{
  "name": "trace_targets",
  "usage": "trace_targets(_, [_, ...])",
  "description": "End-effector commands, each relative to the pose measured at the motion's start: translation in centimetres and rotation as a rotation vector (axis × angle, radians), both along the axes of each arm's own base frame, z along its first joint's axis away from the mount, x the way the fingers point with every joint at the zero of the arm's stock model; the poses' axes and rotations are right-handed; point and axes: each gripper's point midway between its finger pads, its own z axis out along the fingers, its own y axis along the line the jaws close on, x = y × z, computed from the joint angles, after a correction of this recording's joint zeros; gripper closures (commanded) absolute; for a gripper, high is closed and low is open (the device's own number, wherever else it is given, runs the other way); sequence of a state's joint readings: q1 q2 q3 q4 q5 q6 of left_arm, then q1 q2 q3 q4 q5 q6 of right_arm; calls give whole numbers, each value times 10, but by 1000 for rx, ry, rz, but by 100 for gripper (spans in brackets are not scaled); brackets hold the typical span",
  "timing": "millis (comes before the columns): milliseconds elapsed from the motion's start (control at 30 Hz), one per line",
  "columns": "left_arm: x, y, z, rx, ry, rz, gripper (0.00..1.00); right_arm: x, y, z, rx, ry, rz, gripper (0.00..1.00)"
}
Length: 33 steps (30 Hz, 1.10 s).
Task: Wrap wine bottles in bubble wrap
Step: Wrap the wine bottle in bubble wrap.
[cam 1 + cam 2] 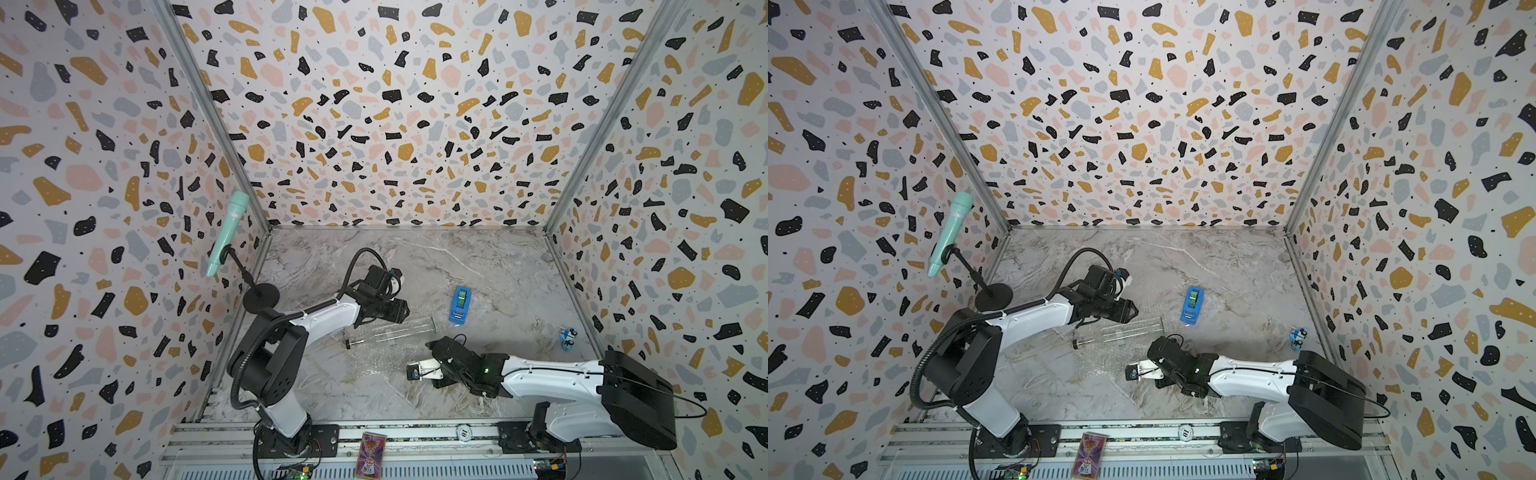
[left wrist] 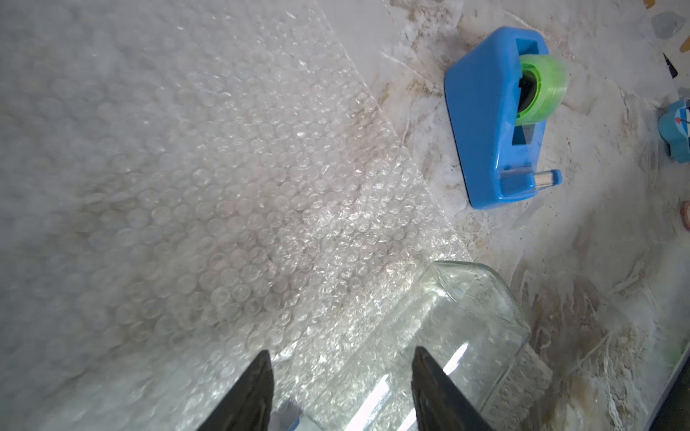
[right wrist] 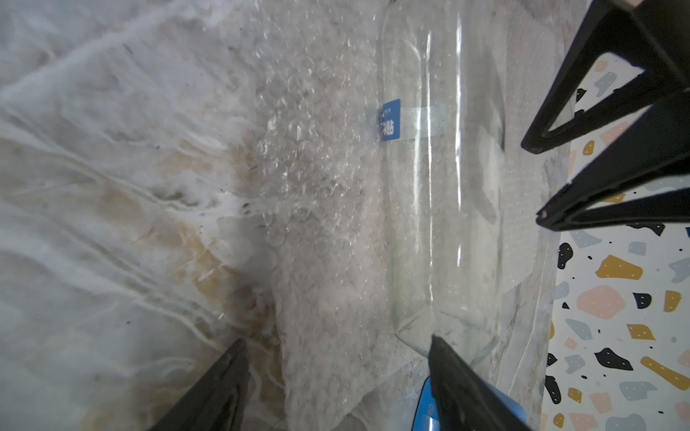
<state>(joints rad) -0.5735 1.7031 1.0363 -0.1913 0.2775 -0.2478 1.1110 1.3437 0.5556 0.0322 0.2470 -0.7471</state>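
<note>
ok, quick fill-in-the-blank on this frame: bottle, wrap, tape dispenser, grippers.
1. The bottle lies on its ____ on the bubble wrap.
2. The blue tape dispenser holds a ____ roll of tape.
3. The left gripper and the right gripper both have jaws that stand ____.

Missing words: side; green; open.

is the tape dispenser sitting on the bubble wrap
No, the blue tape dispenser stands on the bare table, just beyond the edge of the bubble wrap.
</note>
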Motion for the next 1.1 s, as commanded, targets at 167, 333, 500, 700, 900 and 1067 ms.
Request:
trace_targets(167, [14, -37, -4, 8, -13, -132, 40, 6, 5, -8, -23, -33, 8, 36])
trace_targets(333, [16, -56, -24, 27, 35, -199, 47, 7, 7, -10, -31, -61, 15, 57])
trace_targets(500, [-3, -73, -36, 19, 79, -311, 52, 2, 10, -10, -30, -69, 31, 76])
trace_targets(700, [-31, -77, -43, 1, 145, -413, 55, -9, 14, -9, -11, -34, 44, 91])
trace_targets(900, [-25, -71, -31, 42, 75, -396, 50, -11, 17, -5, 20, -14, 25, 100])
trace_targets(1067, [7, -59, 13, 82, -124, -319, 41, -10, 17, 0, 63, 18, 2, 100])
